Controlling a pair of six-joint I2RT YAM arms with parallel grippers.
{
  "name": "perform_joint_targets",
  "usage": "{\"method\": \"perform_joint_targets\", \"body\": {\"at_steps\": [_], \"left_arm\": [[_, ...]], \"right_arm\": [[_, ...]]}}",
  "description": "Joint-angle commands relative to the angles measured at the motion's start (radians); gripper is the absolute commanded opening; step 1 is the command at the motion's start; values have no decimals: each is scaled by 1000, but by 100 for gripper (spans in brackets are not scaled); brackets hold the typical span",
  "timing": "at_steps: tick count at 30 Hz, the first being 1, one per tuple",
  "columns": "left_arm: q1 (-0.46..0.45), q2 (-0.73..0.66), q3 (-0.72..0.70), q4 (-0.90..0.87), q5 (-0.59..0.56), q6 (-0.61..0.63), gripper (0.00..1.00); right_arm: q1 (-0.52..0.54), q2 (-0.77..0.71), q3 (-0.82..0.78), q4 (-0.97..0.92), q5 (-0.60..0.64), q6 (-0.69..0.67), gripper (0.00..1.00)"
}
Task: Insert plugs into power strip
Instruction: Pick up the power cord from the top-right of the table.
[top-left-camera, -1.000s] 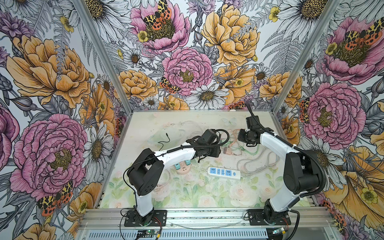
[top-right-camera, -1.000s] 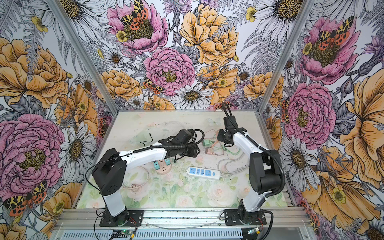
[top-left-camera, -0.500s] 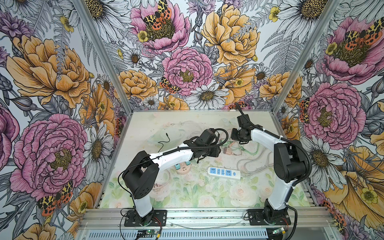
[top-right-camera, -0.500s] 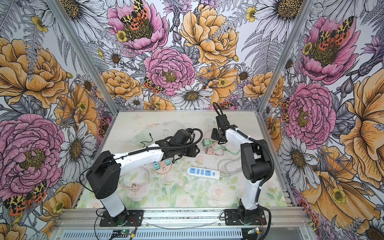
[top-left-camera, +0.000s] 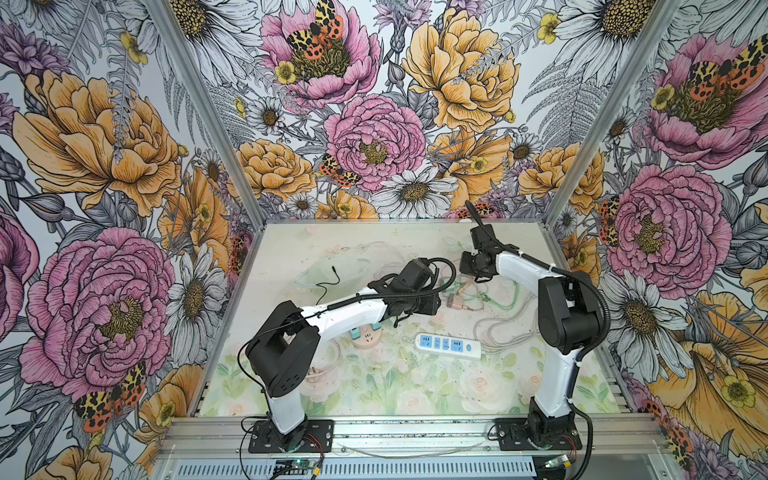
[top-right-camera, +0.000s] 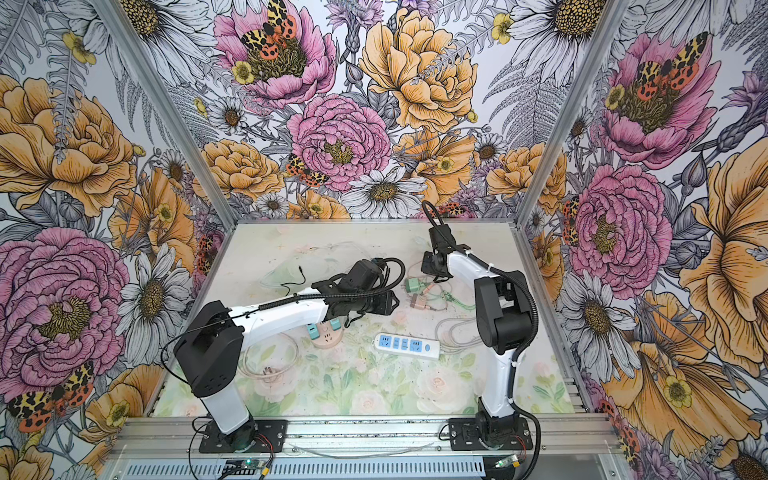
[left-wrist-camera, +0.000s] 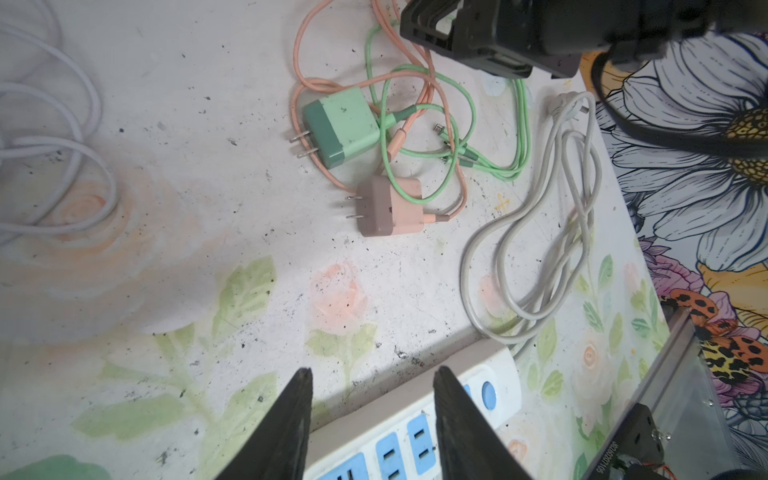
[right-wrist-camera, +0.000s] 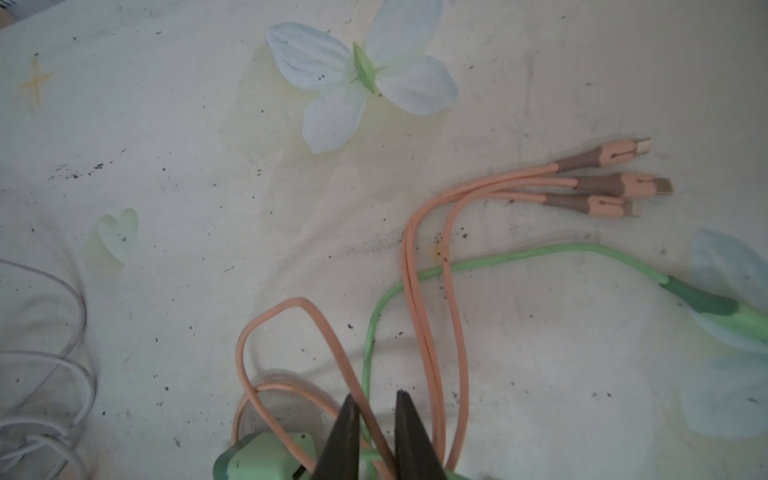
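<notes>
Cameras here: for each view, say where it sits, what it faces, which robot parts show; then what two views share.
Top views: high in front, looking down on table; left arm, right arm show.
Left wrist: on left arm, facing power strip; left gripper shows.
Right wrist: on right arm, facing cables; right gripper shows.
Shared: both wrist views show the green plug.

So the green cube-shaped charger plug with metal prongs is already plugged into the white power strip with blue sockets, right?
No. The green cube-shaped charger plug lies loose on the table, apart from the white power strip; the left wrist view shows its prongs bare.
</notes>
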Motion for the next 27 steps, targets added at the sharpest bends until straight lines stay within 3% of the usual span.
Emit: {"method": "perform_joint_targets", "body": {"at_steps": [1, 3, 14, 27], "left_arm": [[3, -34, -9, 13, -22, -6, 49], [0, -65, -32, 15, -49, -12, 49], [-27, -216, -206, 78, -77, -54, 50], [-74, -173, -186, 129, -77, -58, 50]], "right_arm": [[1, 9, 36, 14, 11, 1, 6], [4, 4, 41, 12, 11, -1, 0], [67, -244, -65, 5, 57, 34, 0], [106, -413, -114, -25, 76, 33, 0]]}}
